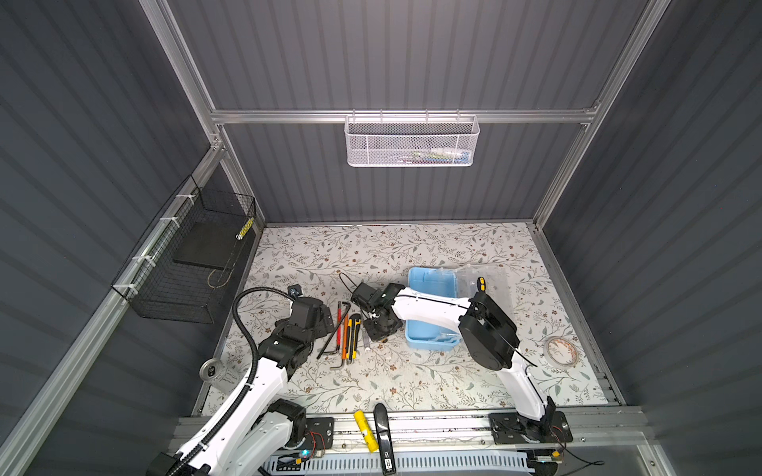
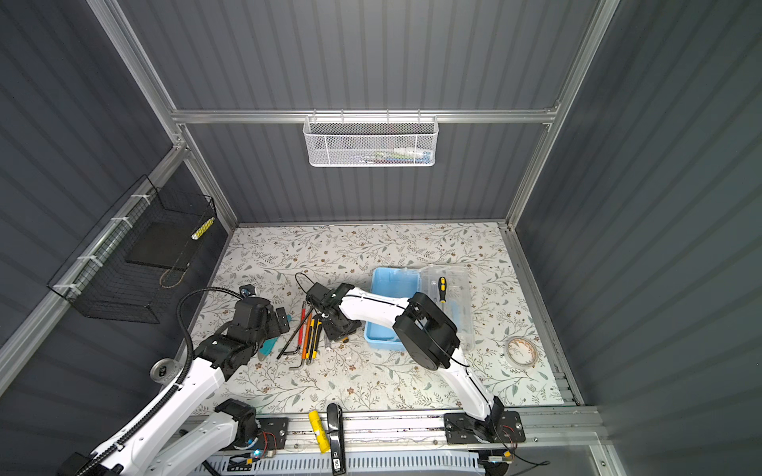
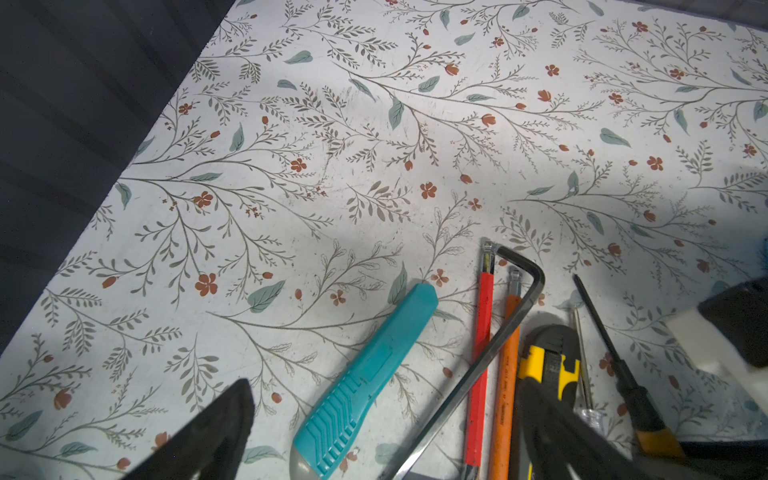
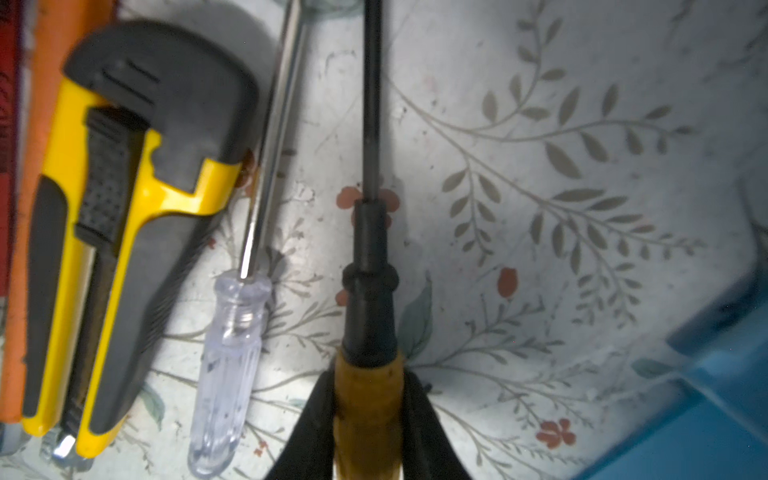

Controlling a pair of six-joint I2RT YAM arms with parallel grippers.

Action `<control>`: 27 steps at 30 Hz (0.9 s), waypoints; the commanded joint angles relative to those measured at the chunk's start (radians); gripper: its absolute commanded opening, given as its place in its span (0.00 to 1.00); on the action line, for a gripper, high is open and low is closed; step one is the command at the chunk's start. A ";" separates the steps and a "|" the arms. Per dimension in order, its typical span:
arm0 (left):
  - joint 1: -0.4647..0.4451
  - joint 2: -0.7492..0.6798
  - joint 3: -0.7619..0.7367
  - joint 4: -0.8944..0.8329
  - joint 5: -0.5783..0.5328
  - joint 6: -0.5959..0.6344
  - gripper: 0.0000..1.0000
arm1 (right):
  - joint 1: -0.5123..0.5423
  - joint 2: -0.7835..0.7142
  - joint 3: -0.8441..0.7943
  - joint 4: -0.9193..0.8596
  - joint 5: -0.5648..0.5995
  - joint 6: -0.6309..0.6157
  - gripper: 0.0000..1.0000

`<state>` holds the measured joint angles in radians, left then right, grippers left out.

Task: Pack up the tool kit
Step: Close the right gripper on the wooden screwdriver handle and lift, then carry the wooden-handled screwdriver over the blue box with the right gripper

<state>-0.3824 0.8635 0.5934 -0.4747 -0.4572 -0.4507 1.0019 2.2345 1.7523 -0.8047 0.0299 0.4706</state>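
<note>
Screwdrivers three; hex keys perhaps four; case one.

In the right wrist view the black-shafted screwdriver is cut off twice: tip lost past the edge ahead of the right claw, yellow handle chopped off where it's pinched in that claw. The blue case beside the claw is just blur. Contents of the white mesh basket can't be made out, and the teal tool is mostly buried under the left claw.
</note>
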 commanded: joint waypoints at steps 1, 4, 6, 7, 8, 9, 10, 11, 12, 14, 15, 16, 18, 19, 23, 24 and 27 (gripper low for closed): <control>0.007 -0.015 -0.006 0.001 0.006 0.018 0.99 | -0.009 -0.080 0.004 -0.007 0.020 -0.029 0.20; 0.007 -0.017 -0.006 0.002 0.006 0.018 0.99 | -0.038 -0.153 -0.023 0.007 0.009 -0.061 0.14; 0.007 -0.018 -0.007 0.001 0.006 0.018 0.99 | -0.067 -0.205 -0.045 0.011 -0.021 -0.088 0.10; 0.007 -0.018 -0.006 0.001 0.006 0.018 0.99 | -0.081 -0.237 -0.057 0.011 -0.029 -0.107 0.10; 0.007 -0.018 -0.006 0.002 0.008 0.018 1.00 | -0.096 -0.269 -0.067 0.010 -0.029 -0.119 0.09; 0.007 -0.018 -0.007 0.002 0.007 0.018 1.00 | -0.112 -0.301 -0.083 0.007 -0.028 -0.131 0.09; 0.007 -0.016 -0.007 0.002 0.008 0.018 0.99 | -0.135 -0.331 -0.098 0.001 -0.027 -0.146 0.08; 0.007 -0.016 -0.006 0.002 0.008 0.018 0.99 | -0.156 -0.357 -0.113 -0.005 -0.022 -0.155 0.07; 0.007 -0.015 -0.006 0.001 0.008 0.018 1.00 | -0.184 -0.387 -0.131 -0.012 -0.008 -0.160 0.06; 0.007 -0.014 -0.006 0.001 0.008 0.018 0.99 | -0.241 -0.448 -0.178 -0.029 0.018 -0.172 0.04; 0.007 -0.015 -0.007 0.001 0.008 0.018 0.99 | -0.272 -0.486 -0.208 -0.036 0.037 -0.177 0.04; 0.007 -0.014 -0.006 0.002 0.008 0.018 0.99 | -0.304 -0.525 -0.239 -0.044 0.052 -0.183 0.04; 0.007 -0.012 -0.005 0.003 0.008 0.018 0.99 | -0.365 -0.595 -0.285 -0.069 0.088 -0.180 0.05; 0.007 -0.008 -0.004 0.003 0.008 0.018 1.00 | -0.396 -0.631 -0.311 -0.082 0.093 -0.185 0.05; 0.007 0.004 0.001 0.003 0.011 0.021 0.99 | -0.488 -0.748 -0.392 -0.137 0.163 -0.181 0.06; 0.007 0.007 0.002 0.002 0.011 0.020 0.99 | -0.515 -0.774 -0.412 -0.157 0.180 -0.173 0.06; 0.007 0.010 0.003 0.002 0.011 0.021 1.00 | -0.595 -0.843 -0.474 -0.195 0.213 -0.155 0.06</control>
<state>-0.3824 0.8688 0.5934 -0.4744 -0.4522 -0.4500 0.4538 1.4372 1.3205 -0.9249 0.1749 0.3069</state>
